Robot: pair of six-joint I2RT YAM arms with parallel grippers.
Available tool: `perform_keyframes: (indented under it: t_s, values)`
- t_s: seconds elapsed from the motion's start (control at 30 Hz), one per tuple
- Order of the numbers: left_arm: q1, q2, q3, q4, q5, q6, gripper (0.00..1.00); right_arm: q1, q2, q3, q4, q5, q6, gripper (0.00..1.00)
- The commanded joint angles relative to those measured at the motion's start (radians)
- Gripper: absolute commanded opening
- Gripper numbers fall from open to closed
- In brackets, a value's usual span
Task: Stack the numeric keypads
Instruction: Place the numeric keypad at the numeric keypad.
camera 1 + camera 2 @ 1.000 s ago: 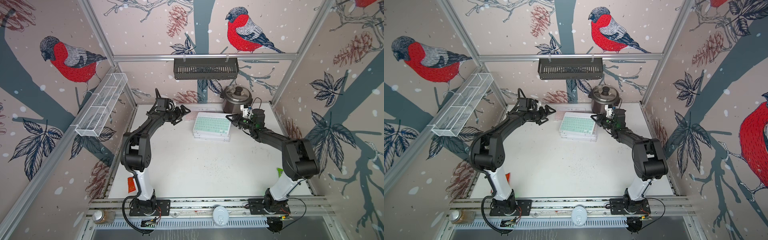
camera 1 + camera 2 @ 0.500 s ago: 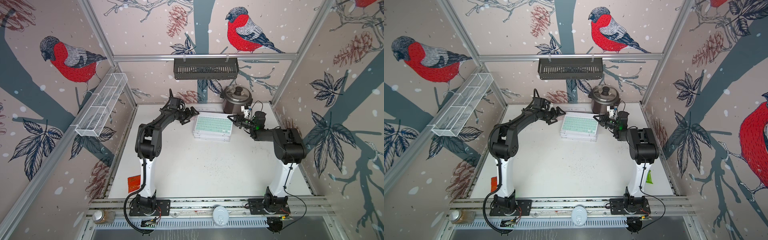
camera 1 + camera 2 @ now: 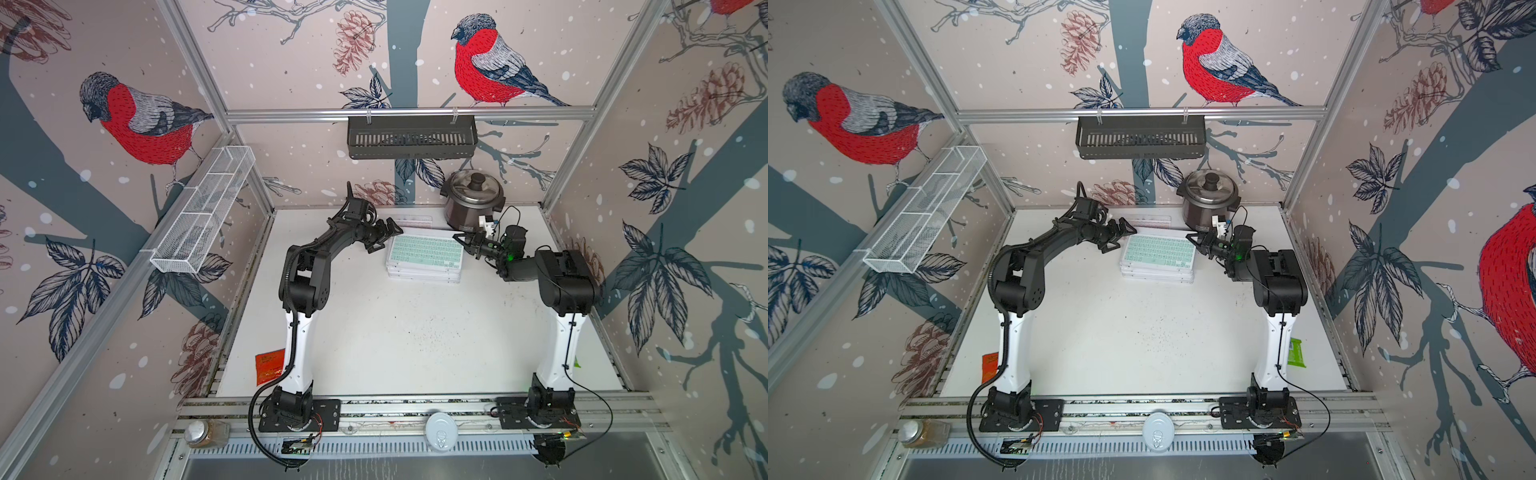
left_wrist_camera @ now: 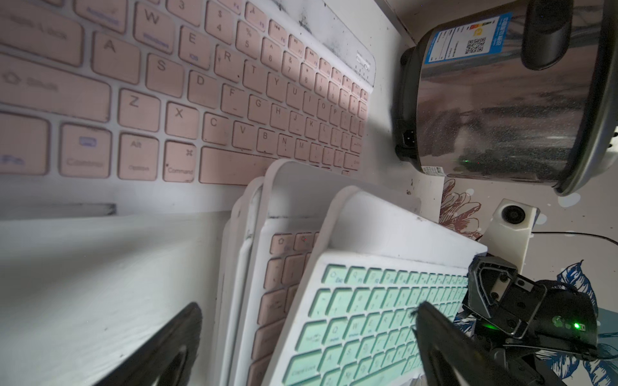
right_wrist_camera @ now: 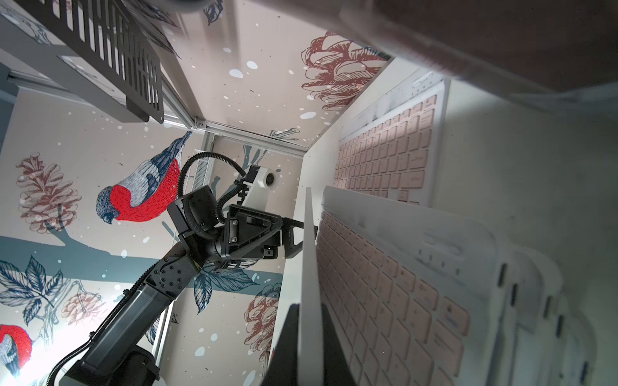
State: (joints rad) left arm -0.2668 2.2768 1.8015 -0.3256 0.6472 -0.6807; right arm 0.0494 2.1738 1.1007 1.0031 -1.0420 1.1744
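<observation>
In both top views, several keyboards lie in a stack [image 3: 424, 275] at the back middle of the table, a mint green keyboard [image 3: 426, 251] [image 3: 1158, 253] on top. My right gripper [image 3: 460, 240] [image 5: 309, 315] is shut on that keyboard's thin right edge [image 5: 310, 267], holding it a little above the pink keyboard [image 5: 384, 300] beneath. Over its far left corner, my left gripper [image 3: 388, 237] [image 4: 307, 347] is open, one of its fingers [image 4: 441, 344] above the mint keys [image 4: 361, 320]. A lone pink keyboard [image 3: 413, 219] [image 4: 200, 93] lies flat behind the stack.
A steel pot [image 3: 471, 199] stands right behind my right gripper. On the back rail hangs a black basket [image 3: 411, 137], and a white wire basket [image 3: 203, 208] on the left wall. Near the front lie a red packet [image 3: 269, 368] and a green packet [image 3: 1296, 352].
My left gripper has swung right, up to the stack's far left corner. The right arm has folded its elbow in, while its gripper stays at the mint keyboard's right edge.
</observation>
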Motion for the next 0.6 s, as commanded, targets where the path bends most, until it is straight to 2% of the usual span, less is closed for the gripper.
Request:
perform_keyframes:
  t_s: [0.0,0.27,0.37,0.43,0.57]
  values:
    - [-0.008,0.008,0.008,-0.010,-0.002,0.006,0.99,-0.002,0.020,0.020,0.075,0.004,0.003,0.15]
    - [-0.014,0.014,0.003,-0.015,-0.001,0.007,0.99,-0.002,0.060,0.051,0.056,0.014,-0.008,0.33]
    - [-0.016,0.009,-0.002,-0.017,-0.003,0.007,0.99,-0.002,0.054,0.048,0.037,0.030,-0.020,0.36]
    - [-0.019,0.005,-0.006,-0.020,-0.002,0.008,0.99,0.000,0.032,0.049,-0.058,0.067,-0.080,0.46]
    - [-0.025,-0.004,-0.021,-0.019,-0.003,0.007,0.99,0.009,-0.029,0.052,-0.243,0.161,-0.203,0.53]
